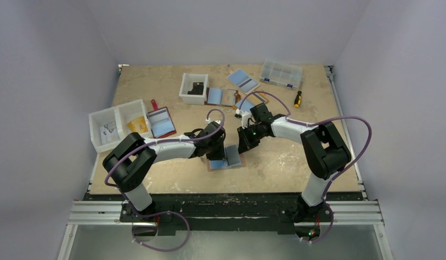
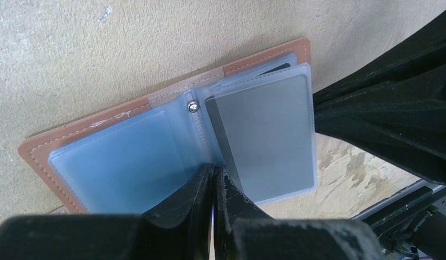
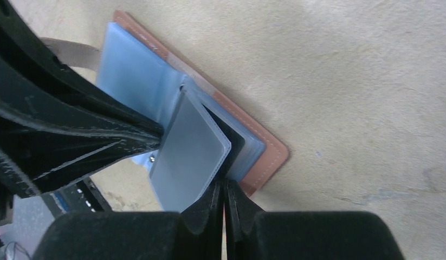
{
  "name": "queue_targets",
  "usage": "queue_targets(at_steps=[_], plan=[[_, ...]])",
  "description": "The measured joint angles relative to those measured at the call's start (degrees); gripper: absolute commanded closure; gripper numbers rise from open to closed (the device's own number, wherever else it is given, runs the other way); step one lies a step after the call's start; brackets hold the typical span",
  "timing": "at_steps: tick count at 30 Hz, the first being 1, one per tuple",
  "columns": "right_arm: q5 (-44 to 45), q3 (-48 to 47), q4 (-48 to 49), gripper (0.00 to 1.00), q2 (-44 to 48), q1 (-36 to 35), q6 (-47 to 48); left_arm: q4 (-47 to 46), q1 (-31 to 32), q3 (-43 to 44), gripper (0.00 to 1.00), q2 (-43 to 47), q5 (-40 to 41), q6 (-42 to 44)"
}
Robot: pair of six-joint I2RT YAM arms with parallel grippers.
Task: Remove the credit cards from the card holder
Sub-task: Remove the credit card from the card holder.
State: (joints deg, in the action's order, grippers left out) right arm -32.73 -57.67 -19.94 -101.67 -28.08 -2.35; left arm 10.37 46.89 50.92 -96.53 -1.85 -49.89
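The card holder [image 1: 234,164] [image 2: 37,153] [image 3: 270,156] lies open on the table, tan leather down, clear sleeves up. A light blue credit card [image 2: 123,157] [image 3: 125,76] fills the left sleeve. A dark grey credit card [image 2: 264,130] [image 3: 191,146] sits in a sleeve page that stands tilted up off the right half. My left gripper [image 1: 212,149] [image 2: 214,172] is shut, tips pressed at the sleeves' fold. My right gripper [image 1: 245,145] [image 3: 225,185] looks shut, tips at the grey sleeve's outer edge; I cannot tell if it pinches anything.
At the back stand a white bin [image 1: 193,88], a clear compartment box [image 1: 281,73], a screwdriver [image 1: 298,98] and other wallets with blue cards [image 1: 242,80]. A white two-part tray [image 1: 117,124] and a dark red wallet [image 1: 161,122] lie left.
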Motion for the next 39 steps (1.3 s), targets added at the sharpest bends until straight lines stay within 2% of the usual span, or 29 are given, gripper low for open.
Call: queue_targets(at_steps=[7,14,16,20,31,39], plan=[[-6.8,-0.2,0.0,0.73,0.0,-0.9,0.0,-0.8,-0.1,0.0,0.88,-0.2,-0.7,-0.1],[-11.6,-0.4,0.0,0.7,0.0,-3.1,0.1,-4.4,-1.1,-1.7,0.82,-0.1,-3.4,-1.9],[-11.6,-0.5,0.0,0.69,0.0,-3.0,0.1,-5.8,-1.7,-2.9,0.77,0.5,-4.5,-3.1],[-10.4,-1.6,-0.2,0.68,-0.4,-3.1,0.0,-8.5,-3.1,-5.8,0.73,2.5,-6.3,-5.2],[-8.3,-3.2,-0.7,0.66,-3.8,-4.3,0.0,-10.8,-6.1,-11.0,0.56,9.3,-9.7,-9.7],[-8.3,-4.6,-1.8,0.65,-4.8,-5.2,0.1,-16.8,-7.6,-16.7,0.53,13.3,-12.0,-13.4]])
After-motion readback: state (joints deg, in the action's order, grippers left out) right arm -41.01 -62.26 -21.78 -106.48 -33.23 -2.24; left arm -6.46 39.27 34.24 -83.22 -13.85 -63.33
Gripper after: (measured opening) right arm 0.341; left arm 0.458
